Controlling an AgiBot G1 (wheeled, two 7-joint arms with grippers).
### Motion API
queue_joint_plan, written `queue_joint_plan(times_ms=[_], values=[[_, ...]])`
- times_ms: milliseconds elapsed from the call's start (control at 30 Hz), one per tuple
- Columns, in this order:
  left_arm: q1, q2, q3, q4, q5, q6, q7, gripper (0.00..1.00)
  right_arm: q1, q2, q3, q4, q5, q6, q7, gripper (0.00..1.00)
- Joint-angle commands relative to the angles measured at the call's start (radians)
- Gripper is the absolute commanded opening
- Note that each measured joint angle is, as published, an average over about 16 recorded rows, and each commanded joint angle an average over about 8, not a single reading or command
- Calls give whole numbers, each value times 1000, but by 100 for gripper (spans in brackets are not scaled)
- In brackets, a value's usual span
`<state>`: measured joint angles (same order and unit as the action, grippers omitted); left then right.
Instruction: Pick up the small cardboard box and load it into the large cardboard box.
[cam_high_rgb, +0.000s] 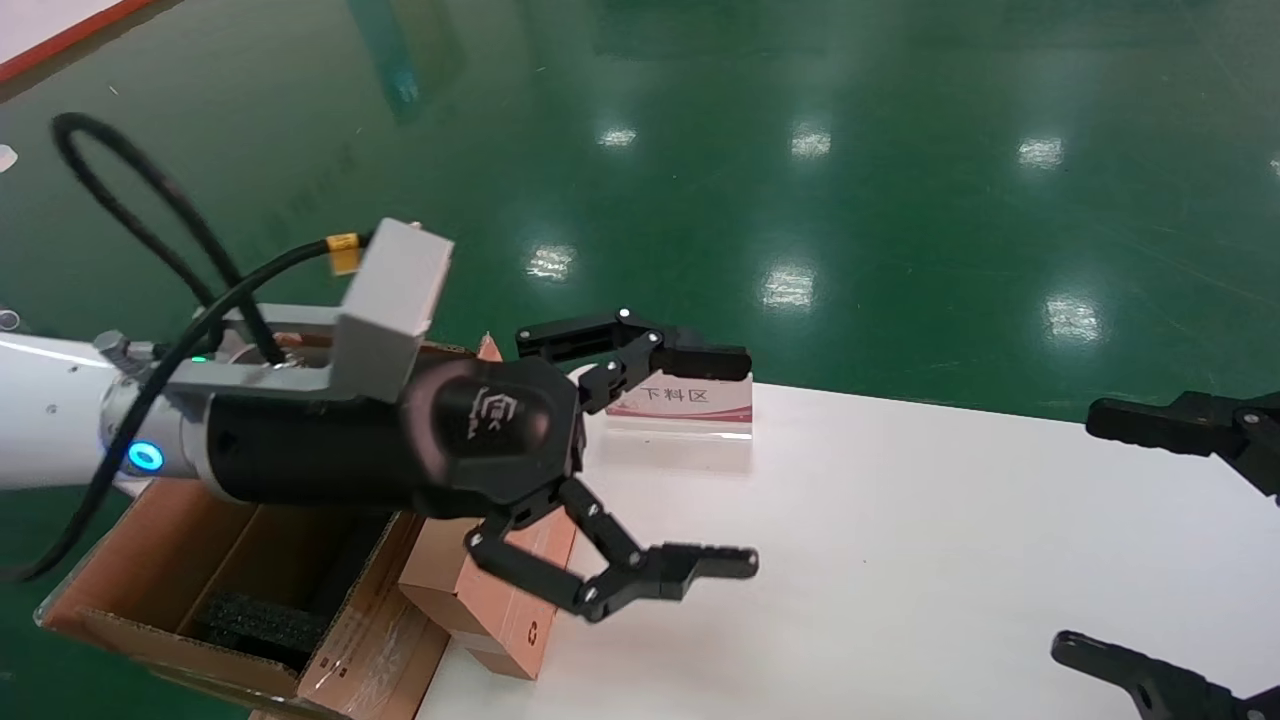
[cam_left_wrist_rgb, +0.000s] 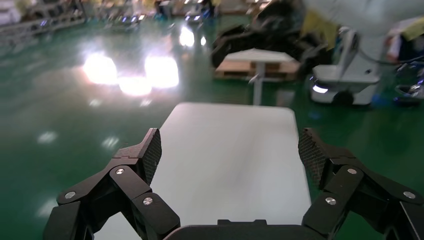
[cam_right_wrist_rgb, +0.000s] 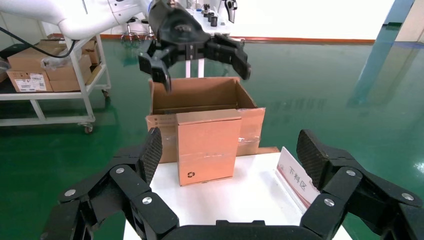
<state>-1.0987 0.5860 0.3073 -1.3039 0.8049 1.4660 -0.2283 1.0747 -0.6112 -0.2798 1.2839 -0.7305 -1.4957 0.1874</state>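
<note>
Brown carton, small: the small cardboard box (cam_right_wrist_rgb: 206, 145) stands upright at the table's left end, recycling mark low on the face toward the right arm, back face touching or just beside the large cardboard box (cam_right_wrist_rgb: 200, 95); also seen in the head view (cam_high_rgb: 490, 600).
Large carton: the large cardboard box (cam_high_rgb: 240, 590) sits off the table's left end, flaps upright, black foam (cam_high_rgb: 262, 622) inside, clear tape on the near flap.
Left gripper: the left gripper (cam_high_rgb: 745, 460) hangs above the small cardboard box and the table's left end, fingers spread wide, holding nothing; its wrist view shows the same wide spread (cam_left_wrist_rgb: 230, 155) with bare tabletop between the fingers.
Right gripper: the right gripper (cam_high_rgb: 1090, 530) is at the table's right end, fingers wide apart, empty; well apart from both cartons (cam_right_wrist_rgb: 227, 150).
Table edges: the white table (cam_high_rgb: 900, 560) has its far edge against the green floor; a sign (cam_high_rgb: 680, 400) stands near that edge, just beyond the left gripper's upper finger.
Open room: bare tabletop lies between the small cardboard box and the right gripper.
Surface: white, smooth, matte.
Room: glossy green floor (cam_high_rgb: 800, 150) with lamp reflections; a cart (cam_right_wrist_rgb: 55, 75) with stacked cartons stands beyond the large cardboard box.
</note>
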Motion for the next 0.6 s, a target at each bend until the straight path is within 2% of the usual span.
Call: queue_joint_plan(times_ms=[33, 300, 600], values=[[-2, -9, 4, -6, 17, -11, -9, 100, 0, 0, 0, 0, 0, 0, 0, 100], [-128, -31, 98, -42, 259, -24, -144, 100, 0, 0, -1, -1, 0, 0, -1, 100], [-339, 27, 253, -34, 574, 58, -409, 100, 1, 0, -1, -1, 1, 0, -1, 100]])
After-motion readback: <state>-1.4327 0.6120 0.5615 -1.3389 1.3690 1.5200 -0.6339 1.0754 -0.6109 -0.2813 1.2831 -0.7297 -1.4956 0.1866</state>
